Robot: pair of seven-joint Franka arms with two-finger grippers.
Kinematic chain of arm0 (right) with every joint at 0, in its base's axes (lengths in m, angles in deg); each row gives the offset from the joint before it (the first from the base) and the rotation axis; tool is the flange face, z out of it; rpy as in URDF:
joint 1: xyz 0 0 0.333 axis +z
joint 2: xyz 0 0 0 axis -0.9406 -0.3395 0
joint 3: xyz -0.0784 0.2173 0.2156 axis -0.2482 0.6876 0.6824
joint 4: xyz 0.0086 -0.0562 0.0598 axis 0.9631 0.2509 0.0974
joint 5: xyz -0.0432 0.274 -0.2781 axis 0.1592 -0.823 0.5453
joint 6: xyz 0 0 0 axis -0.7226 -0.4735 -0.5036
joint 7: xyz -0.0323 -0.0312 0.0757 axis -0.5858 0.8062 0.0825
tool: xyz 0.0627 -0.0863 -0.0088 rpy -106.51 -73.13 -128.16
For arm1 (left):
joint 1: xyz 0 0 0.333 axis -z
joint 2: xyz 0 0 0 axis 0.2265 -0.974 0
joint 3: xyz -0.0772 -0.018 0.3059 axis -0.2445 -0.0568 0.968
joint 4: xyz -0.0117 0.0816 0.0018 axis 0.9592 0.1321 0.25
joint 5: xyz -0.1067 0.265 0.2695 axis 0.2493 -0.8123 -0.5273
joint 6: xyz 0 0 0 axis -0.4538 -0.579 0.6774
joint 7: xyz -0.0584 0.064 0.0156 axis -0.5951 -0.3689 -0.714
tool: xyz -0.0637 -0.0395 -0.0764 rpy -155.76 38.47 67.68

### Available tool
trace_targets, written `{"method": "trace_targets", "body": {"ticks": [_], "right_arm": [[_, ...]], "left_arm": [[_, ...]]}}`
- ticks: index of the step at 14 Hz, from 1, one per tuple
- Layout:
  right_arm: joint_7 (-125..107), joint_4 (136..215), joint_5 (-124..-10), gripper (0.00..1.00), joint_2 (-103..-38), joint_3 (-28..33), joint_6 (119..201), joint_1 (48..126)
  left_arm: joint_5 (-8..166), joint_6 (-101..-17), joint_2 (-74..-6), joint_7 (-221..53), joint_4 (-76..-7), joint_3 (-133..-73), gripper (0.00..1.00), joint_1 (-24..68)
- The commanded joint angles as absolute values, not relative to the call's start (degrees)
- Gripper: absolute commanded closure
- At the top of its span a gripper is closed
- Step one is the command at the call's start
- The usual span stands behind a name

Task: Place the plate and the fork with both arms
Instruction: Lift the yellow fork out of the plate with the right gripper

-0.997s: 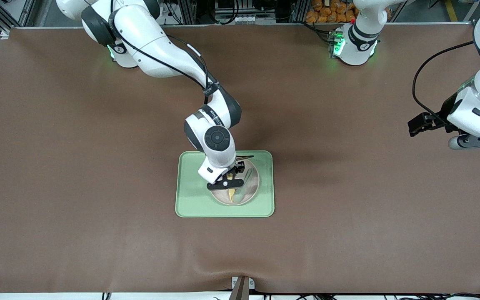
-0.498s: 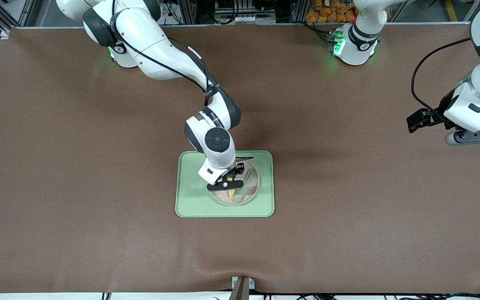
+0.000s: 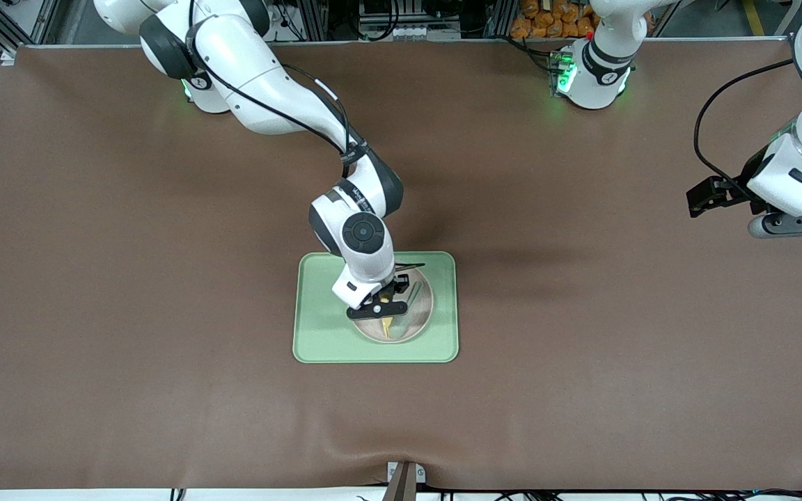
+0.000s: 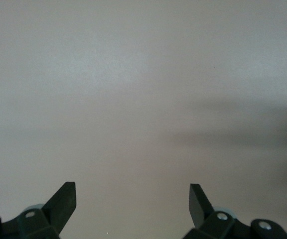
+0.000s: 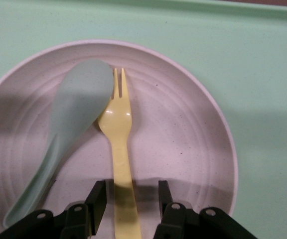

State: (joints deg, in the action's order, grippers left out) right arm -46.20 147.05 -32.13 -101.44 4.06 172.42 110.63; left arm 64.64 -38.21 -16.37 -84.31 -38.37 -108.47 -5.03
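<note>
Yellow fork flat in plate, beside green spoon; plate on green tray. Right gripper low over plate, fingers narrowed since a second ago, straddling fork handle, small gaps. Left gripper wide apart, raised over bare brown table, shifted slightly at the same height.

We note a pale yellow fork and a pale green spoon on an off-white, faintly speckled plate. Light green tray; plain brown table. White arms, black grippers.
</note>
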Motion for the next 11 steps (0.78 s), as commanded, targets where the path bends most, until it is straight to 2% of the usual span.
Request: {"method": "trace_targets", "body": {"ticks": [1, 6, 8, 11], "right_arm": [[-47.98, 145.51, -31.05, 0.51, -102.43, 3.71, 172.59, 111.29], [-47.98, 145.51, -30.43, 0.54, -103.13, 3.71, 172.59, 111.64], [-48.42, 145.51, -30.61, 0.82, -103.13, 3.79, 172.32, 111.64], [-49.12, 145.42, -30.69, 0.90, -102.69, 3.79, 171.88, 111.55]], "left_arm": [[63.74, -37.92, -14.45, -83.49, -39.85, -108.65, 0.00, -5.45], [63.74, -37.92, -14.45, -83.49, -39.85, -108.65, 0.00, -5.45], [63.74, -37.92, -14.45, -83.49, -39.85, -108.65, 0.00, -5.54], [63.74, -37.92, -14.36, -83.49, -39.85, -108.65, 0.00, -5.54]]}}
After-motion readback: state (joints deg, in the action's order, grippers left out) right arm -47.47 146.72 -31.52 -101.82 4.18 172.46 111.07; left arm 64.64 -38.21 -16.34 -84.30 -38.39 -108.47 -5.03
